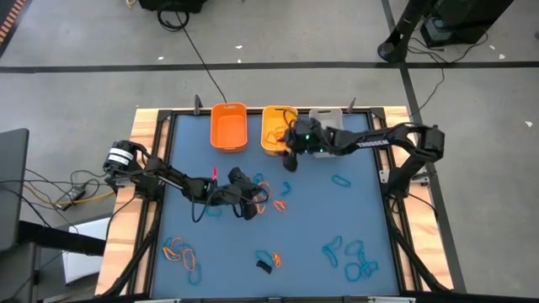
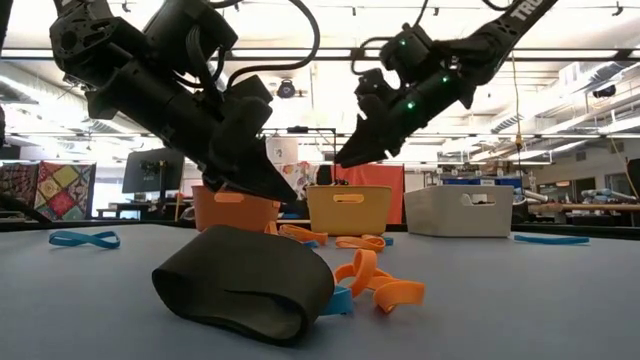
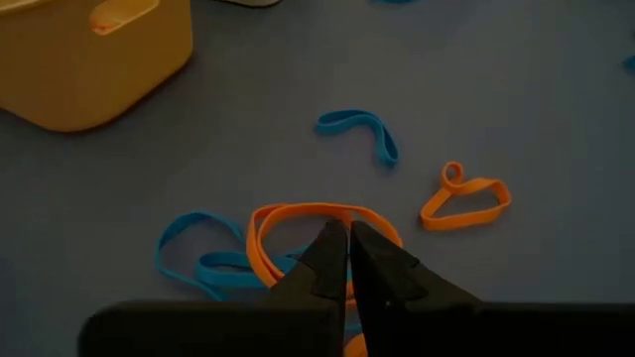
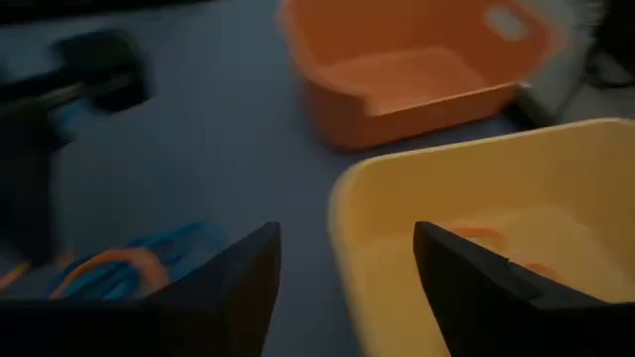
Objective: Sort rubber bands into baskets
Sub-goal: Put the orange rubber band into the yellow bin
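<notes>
- While my right end effector (image 4: 345,288) hangs over the near rim of the yellow-orange basket (image 4: 516,188), its fingers stand wide apart and carry nothing; orange bands (image 4: 496,243) already lie on that basket's floor.
- My left end effector (image 3: 347,248) is down at the middle of the desk (image 1: 337,219), fingertips pressed together on the large orange band (image 3: 298,213) that lies tangled with a blue band (image 3: 203,263).
- I think the orange loop is pinched, but the tips hide the contact, so I may only be pressing beside it.
- Risk one: the blue band crosses under the orange one, so a lift could drag both along and drop blue into the wrong basket.
- Risk two: a thin pinch on a springy loop can slip on the way up, flicking it elsewhere on the desk.
- Risk three: both arms work close together near the baskets; carrying toward the orange basket (image 1: 228,126) or the yellow-orange one could bring my left arm against the right arm.
- Other bands lie scattered: a blue one (image 3: 359,131) and a twisted orange one (image 3: 466,198) nearby, plus clusters along the desk's near edge. The grey-white basket (image 2: 460,210) sits beside the yellow-orange one.
</notes>
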### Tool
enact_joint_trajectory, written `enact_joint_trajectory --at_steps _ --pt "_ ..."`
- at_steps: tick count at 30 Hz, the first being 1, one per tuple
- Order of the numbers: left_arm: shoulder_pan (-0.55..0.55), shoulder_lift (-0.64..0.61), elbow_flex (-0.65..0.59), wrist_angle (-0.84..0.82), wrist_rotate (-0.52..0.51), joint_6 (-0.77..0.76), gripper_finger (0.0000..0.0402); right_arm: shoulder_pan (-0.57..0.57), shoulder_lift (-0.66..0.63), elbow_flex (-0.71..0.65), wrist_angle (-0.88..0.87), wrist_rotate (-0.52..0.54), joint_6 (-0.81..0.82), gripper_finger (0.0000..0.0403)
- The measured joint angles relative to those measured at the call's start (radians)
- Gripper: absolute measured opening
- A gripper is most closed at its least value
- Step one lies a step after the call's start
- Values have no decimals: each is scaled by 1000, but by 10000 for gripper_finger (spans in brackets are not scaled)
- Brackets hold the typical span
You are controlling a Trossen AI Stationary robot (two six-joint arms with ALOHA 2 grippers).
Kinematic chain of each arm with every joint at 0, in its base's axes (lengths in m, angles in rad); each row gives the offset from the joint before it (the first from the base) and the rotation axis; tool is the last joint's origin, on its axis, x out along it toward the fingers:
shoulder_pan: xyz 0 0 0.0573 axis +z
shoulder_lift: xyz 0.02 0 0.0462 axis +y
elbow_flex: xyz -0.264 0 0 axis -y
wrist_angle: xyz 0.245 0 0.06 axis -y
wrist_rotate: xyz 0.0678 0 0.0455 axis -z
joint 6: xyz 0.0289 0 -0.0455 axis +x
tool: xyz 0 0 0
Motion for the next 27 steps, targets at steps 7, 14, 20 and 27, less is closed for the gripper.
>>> enact_joint_trajectory --at_steps 7,14,20,27 --pt "-1 0 0 -10 6 -5 24 186 0 0 -32 21 54 203" --pt "-1 0 0 -10 7 -9 24 354 0 -74 -30 60 194 190" --pt "-1 0 0 -10 7 -10 24 468 1 -156 45 76 187 189" --pt "-1 0 0 -6 8 -35 24 503 95 -195 202 130 190 189"
